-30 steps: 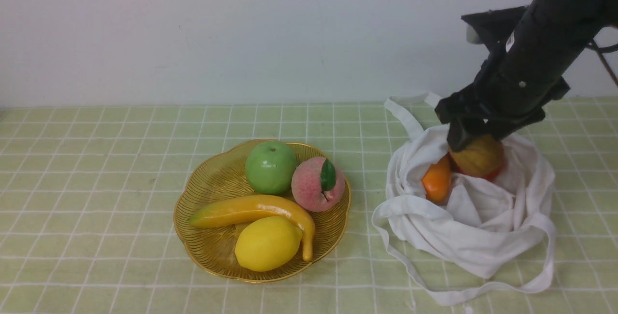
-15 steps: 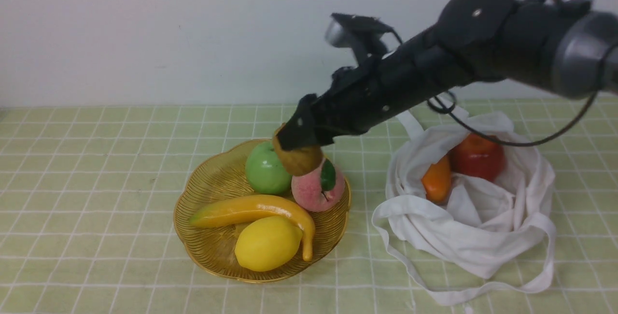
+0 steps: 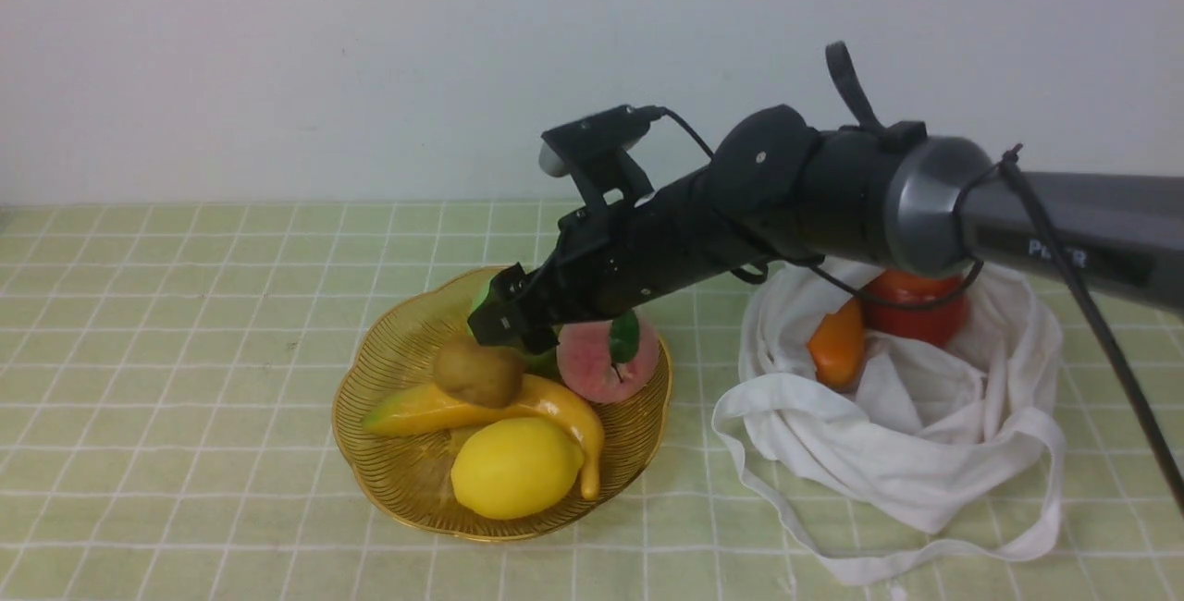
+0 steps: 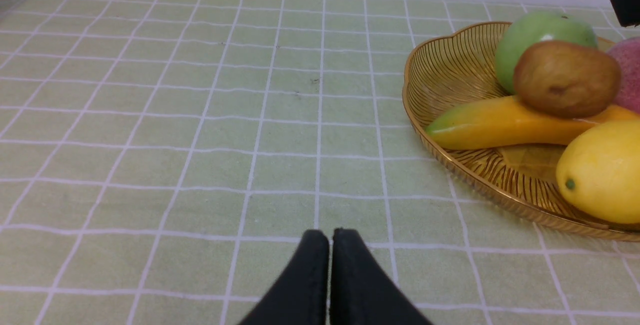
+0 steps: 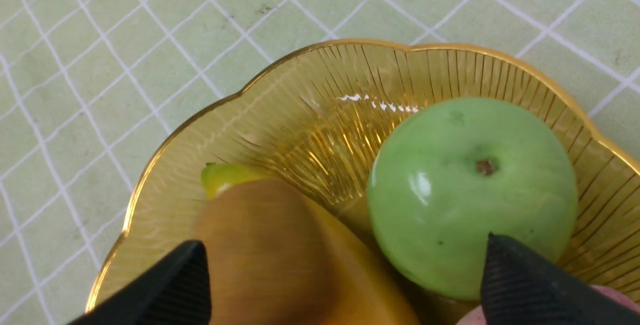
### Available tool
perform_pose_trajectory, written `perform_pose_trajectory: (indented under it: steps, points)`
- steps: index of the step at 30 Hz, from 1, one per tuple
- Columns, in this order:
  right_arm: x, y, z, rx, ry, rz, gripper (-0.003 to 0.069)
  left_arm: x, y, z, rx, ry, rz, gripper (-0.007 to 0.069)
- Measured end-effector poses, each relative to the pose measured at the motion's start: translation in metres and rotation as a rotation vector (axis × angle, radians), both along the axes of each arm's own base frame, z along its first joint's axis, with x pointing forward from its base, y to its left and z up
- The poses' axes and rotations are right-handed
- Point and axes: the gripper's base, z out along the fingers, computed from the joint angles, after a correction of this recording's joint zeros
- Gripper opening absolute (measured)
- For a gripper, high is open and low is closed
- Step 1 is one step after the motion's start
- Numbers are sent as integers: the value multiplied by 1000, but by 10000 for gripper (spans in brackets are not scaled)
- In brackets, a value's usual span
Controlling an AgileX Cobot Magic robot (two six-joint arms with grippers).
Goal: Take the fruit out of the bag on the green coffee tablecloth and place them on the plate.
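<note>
- R fingers (image 5: 170,290) are spread wide open just above the plate (image 3: 393,351), not gripping anything
- kiwi (image 3: 478,374) is in the plate right under them, lying on top of the banana (image 3: 407,418); it's blurry in the R wrist view
- kiwi sits just beside the green apple (image 5: 472,195), w/ the peach (image 3: 597,365) on the bag side and the lemon (image 3: 515,468) at the near edge of the plate
- red apple (image 3: 916,310) + orange fruit (image 3: 837,347) are side by side inside the bag (image 3: 925,453), so 2 of the 3 aren't out yet
- bag is slumped open on the cloth (image 3: 185,305) to the right of the plate, close but not touching, straps lying loose on the near side
- R arm reaches over the bag's far side to get to the plate
- L fingers (image 4: 310,275) are closed tight against each other, empty, over bare cloth on the left of the plate, well apart from the fruit
</note>
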Motion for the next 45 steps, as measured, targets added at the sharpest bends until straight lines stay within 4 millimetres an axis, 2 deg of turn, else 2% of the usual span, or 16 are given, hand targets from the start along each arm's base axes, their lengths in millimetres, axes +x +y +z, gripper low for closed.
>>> perform_pose_trajectory:
  steps: [4, 9, 15, 20, 23, 24, 26, 27, 29, 33, 36, 37, 39, 43, 44, 45]
  points:
    - [-3, -2, 8, -23, -26, 30, 691, 0, 0, 0, 0, 0, 0, -8]
    - [-19, -12, 46, -82, -88, 117, 665, 0, 0, 0, 0, 0, 0, -8]
    - [-54, -43, 119, -166, -152, 121, 496, 0, 0, 0, 0, 0, 0, -8]
    - [-104, -89, 187, -250, -190, 40, 232, 0, 0, 0, 0, 0, 0, -8]
    - [-127, -111, 208, -298, -176, -19, 120, 0, 0, 0, 0, 0, 0, -8]
    - [-129, -113, 209, -296, -170, -24, 111, 0, 0, 0, 0, 0, 0, -8]
    - [-150, -133, 225, -318, -155, -103, 26, 0, 0, 0, 0, 0, 0, -8]
    - [-151, -135, 227, -321, -159, -112, 22, 0, 0, 0, 0, 0, 0, -8]
    - [-171, -155, 240, -311, -190, -198, -6, 0, 0, 0, 0, 0, 0, -8]
    - [-201, -182, 243, -301, -216, -277, -13, 0, 0, 0, 0, 0, 0, -8]
    - [-239, -215, 231, -283, -221, -394, -14, 0, 0, 0, 0, 0, 0, -8]
    - [-239, -215, 231, -286, -224, -396, -14, 0, 0, 0, 0, 0, 0, -8]
    - [-266, -239, 209, -261, -244, -485, -14, 0, 0, 0, 0, 0, 0, -8]
    - [-286, -256, 174, -151, -364, -549, -14, 0, 0, 0, 0, 0, 0, -8]
    - [-290, -258, 156, -92, -421, -548, -14, 0, 0, 0, 0, 0, 0, -8]
    - [-290, -257, 154, -84, -429, -546, -14, 0, 0, 0, 0, 0, 0, -8]
